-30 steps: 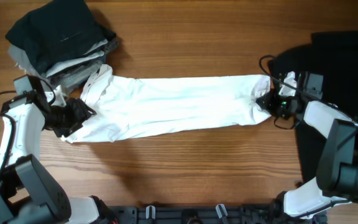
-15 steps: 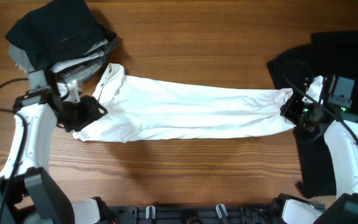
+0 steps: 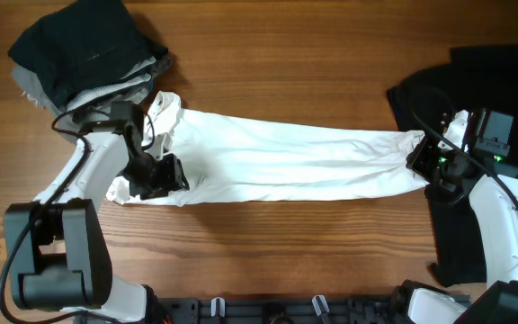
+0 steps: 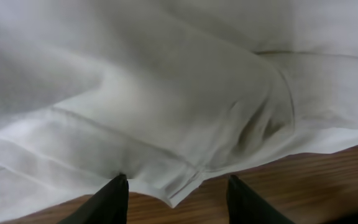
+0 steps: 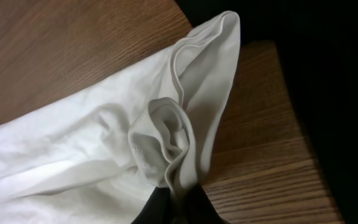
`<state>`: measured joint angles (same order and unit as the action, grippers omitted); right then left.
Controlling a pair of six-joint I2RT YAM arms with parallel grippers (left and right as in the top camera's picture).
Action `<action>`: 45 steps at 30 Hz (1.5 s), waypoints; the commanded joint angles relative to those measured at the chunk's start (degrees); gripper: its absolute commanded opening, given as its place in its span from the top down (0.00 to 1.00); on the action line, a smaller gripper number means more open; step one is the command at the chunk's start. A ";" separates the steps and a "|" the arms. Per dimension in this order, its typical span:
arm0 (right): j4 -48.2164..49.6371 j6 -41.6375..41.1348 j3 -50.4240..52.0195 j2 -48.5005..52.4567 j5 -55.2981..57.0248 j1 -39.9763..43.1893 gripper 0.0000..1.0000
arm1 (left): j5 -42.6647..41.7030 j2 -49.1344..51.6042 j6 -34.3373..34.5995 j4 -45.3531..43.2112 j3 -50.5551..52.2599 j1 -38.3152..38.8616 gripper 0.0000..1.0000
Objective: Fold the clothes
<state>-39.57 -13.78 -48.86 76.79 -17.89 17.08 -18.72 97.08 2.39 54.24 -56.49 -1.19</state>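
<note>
Holding the white T-shirt [image 3: 277,166] stretched across mid-frame: right gripper [image 3: 418,160] clamped on its bunched end, left gripper [image 3: 162,174] apart over the lower-left hem. Next, likely needs pinching there.

Overhead, soft even light falls from above; the bench [image 3: 286,270] shows crisp grain; a thin shadow edges the white T-shirt [image 3: 277,162]. Left wrist view dim, grey; the left fingers [image 4: 112,200] are dark silhouettes, cloth just beyond them blurred. Right wrist view brighter, sharper; the black T-shirt [image 5: 328,74], right of the right fingers [image 5: 160,211], is featureless dark.
</note>
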 commanded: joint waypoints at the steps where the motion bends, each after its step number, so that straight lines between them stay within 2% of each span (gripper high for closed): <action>1: 0.24 0.11 -1.29 -0.52 1.18 0.15 0.95 | 2.08 0.85 -0.26 -0.66 0.46 2.23 0.53; 4: 0.15 0.13 -1.29 -0.52 1.20 0.15 0.95 | 2.47 1.25 -0.02 1.97 0.46 3.87 0.54; 7: 0.15 0.13 -1.29 -0.52 1.20 0.15 0.95 | 2.34 1.25 -0.04 5.22 0.46 4.87 0.50; 10: 0.24 0.11 -1.29 -0.52 1.20 0.15 0.95 | 3.10 1.29 0.00 2.08 1.77 5.11 0.50; 13: 0.13 0.11 -1.29 -0.52 1.20 0.15 0.94 | 4.46 1.29 1.09 -1.70 3.74 5.11 0.55; 14: 0.26 0.11 -1.29 -0.52 1.20 0.15 0.94 | 4.39 1.29 1.29 -3.08 4.50 5.11 0.63; 15: 0.31 0.11 -1.29 -0.52 1.20 0.15 0.94 | 4.33 1.29 1.31 -3.04 4.55 5.11 0.77; 16: 0.33 0.13 -1.29 -0.52 1.20 0.15 0.94 | 4.07 1.29 1.51 -2.97 4.55 5.11 0.82; 17: 0.33 0.13 -1.29 -0.52 1.20 0.15 0.94 | 3.61 1.29 1.49 -2.86 4.52 5.11 0.93; 18: 0.35 0.11 -1.29 -0.52 1.20 0.15 0.93 | 3.10 1.29 1.49 -2.86 4.50 5.11 0.96; 23: 0.35 0.11 -1.29 -0.52 1.20 0.15 0.92 | 1.86 1.18 1.46 -0.55 0.17 5.09 0.96; 29: 0.28 0.13 -1.29 -0.52 1.18 0.15 0.91 | 1.97 1.18 1.46 -7.32 -2.78 5.11 0.95; 30: 0.28 0.11 -1.29 -0.52 1.18 0.15 0.91 | 2.40 1.18 1.44 -8.52 -2.78 5.11 0.91; 31: 0.31 0.09 -1.29 -0.52 1.18 0.15 0.91 | 2.99 1.18 1.44 -9.18 -2.78 5.11 0.78; 32: 0.31 0.11 -1.29 -0.52 1.20 0.15 0.91 | 3.43 1.18 1.44 -9.62 -2.78 5.11 0.64; 34: 0.33 0.11 -1.29 -0.52 1.20 0.15 0.86 | 3.87 1.18 1.44 -10.03 -2.78 5.09 0.23; 35: 0.33 0.13 -1.29 -0.52 1.20 0.15 0.83 | 4.13 1.18 1.42 -9.88 -2.78 5.09 0.18; 37: 0.35 0.13 -1.29 -0.52 1.11 0.15 0.80 | 4.92 1.09 1.40 -8.52 -2.80 5.09 0.12; 40: 1.44 4.79 -1.29 -0.52 -8.68 0.07 0.80 | 6.34 -0.59 0.76 -3.34 -5.31 4.79 0.09; 45: 2.43 6.32 -2.16 -0.52 -13.29 -4.85 0.83 | 6.84 -4.66 0.37 5.46 -15.30 3.80 0.03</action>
<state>-37.41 -9.89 -49.01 76.79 -26.22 15.49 -12.86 96.77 3.57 57.19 -65.01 3.51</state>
